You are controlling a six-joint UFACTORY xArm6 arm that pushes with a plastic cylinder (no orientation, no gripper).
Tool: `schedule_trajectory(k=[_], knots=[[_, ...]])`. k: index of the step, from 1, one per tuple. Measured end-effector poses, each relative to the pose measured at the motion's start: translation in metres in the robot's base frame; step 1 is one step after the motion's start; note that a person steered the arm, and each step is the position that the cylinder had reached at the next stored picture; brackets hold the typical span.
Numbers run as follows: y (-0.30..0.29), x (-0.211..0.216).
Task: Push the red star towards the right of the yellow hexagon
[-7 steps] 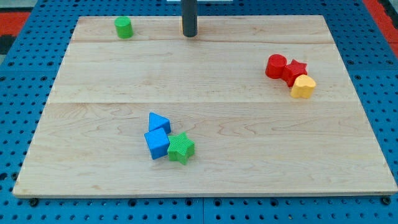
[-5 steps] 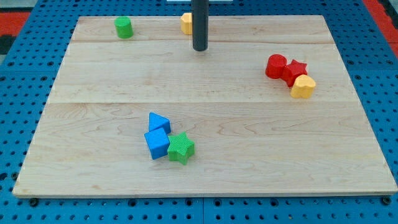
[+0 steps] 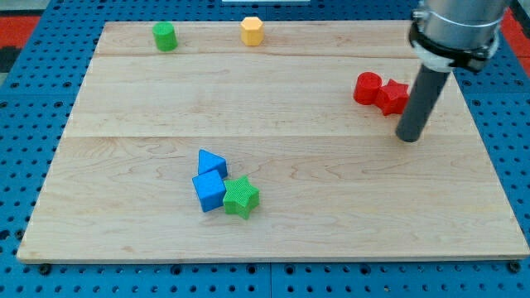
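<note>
The push is not yet made: the red star [image 3: 394, 96] sits at the bench's [image 3: 273, 232] right side, touching a red block [image 3: 368, 87], well apart from the yellow hexagon [image 3: 252, 31] at the view's top. My tip [image 3: 407, 137], with no pincer to open or close, stands just below-right of the star.

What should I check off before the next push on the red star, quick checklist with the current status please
1. Red star in sight: ok, partly behind the rod.
2. Yellow hexagon located at the view's top: ok.
3. My tip placed to push the star toward the hexagon: ok, it sits at the star's lower right.
4. Red cylinder clear of the path: not ok, it touches the star's left side.
5. Yellow heart block position: cannot tell, not visible now.
6. Space right of the hexagon free: ok.
</note>
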State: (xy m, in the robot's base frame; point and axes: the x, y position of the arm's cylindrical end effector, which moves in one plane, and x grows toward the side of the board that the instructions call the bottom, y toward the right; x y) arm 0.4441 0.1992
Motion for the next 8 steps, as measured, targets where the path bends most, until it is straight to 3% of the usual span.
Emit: schedule_trajectory(k=[1, 3, 6, 7, 8], knots=[[-0.007, -0.045], [-0.039, -0.094], [0.011, -0.127], [-0.037, -0.168], [-0.064, -0.182]])
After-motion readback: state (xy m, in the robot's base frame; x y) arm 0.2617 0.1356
